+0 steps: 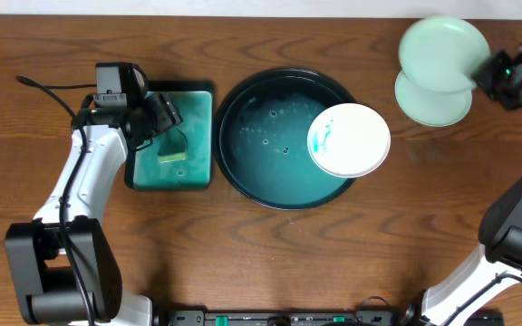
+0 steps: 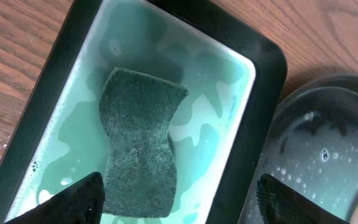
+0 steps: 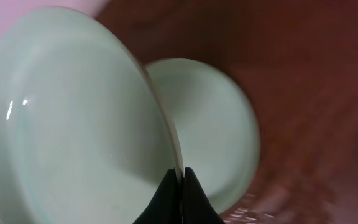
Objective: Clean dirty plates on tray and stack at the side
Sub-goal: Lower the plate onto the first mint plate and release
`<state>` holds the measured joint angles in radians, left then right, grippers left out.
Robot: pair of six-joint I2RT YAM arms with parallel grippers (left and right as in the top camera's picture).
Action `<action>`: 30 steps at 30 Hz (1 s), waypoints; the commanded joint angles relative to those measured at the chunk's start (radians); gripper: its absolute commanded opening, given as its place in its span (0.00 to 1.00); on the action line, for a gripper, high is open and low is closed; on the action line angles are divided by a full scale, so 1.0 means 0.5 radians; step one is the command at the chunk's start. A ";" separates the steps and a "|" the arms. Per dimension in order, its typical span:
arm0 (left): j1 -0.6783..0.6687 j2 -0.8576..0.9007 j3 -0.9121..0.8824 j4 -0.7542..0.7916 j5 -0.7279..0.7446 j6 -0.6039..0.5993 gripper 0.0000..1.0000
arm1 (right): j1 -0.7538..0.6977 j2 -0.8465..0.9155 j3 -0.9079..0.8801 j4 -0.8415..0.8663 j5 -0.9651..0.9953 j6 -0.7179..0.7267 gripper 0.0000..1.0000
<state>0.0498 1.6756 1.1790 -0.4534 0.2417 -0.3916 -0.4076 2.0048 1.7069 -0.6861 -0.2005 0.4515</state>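
Right end effector (image 3: 181, 177) pinches one mint plate (image 1: 442, 50) over a second mint plate (image 1: 429, 109) lying far right. Smeared white plate (image 1: 349, 139) waits on the tray (image 1: 218, 136); left end effector (image 2: 179, 190) gapes empty.

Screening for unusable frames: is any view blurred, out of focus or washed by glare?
Right wrist: the held mint plate is soft and fills most of the frame, and the tabletop is smeared by blur. Left wrist: sharp on the sponge, mild sheen on the water. Overhead: crisp except the blurred right gripper and its plate, evenly lit.
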 commanded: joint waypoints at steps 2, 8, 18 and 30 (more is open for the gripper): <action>-0.007 0.005 0.006 -0.006 0.024 0.026 0.79 | -0.038 -0.044 -0.224 0.105 0.414 0.323 0.01; -0.007 0.005 0.006 -0.005 0.025 0.025 0.79 | -0.040 -0.044 -0.508 0.508 0.405 0.245 0.01; -0.007 0.005 0.006 -0.004 0.024 0.025 0.79 | -0.014 -0.044 -0.590 0.658 0.254 0.102 0.15; -0.007 0.005 0.006 -0.005 0.024 0.026 0.79 | 0.008 -0.358 -0.576 0.228 -0.114 -0.093 0.48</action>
<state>0.0498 1.6760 1.1790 -0.4526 0.2420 -0.3916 -0.4206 1.9545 1.4124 -0.5003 -0.2134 0.4255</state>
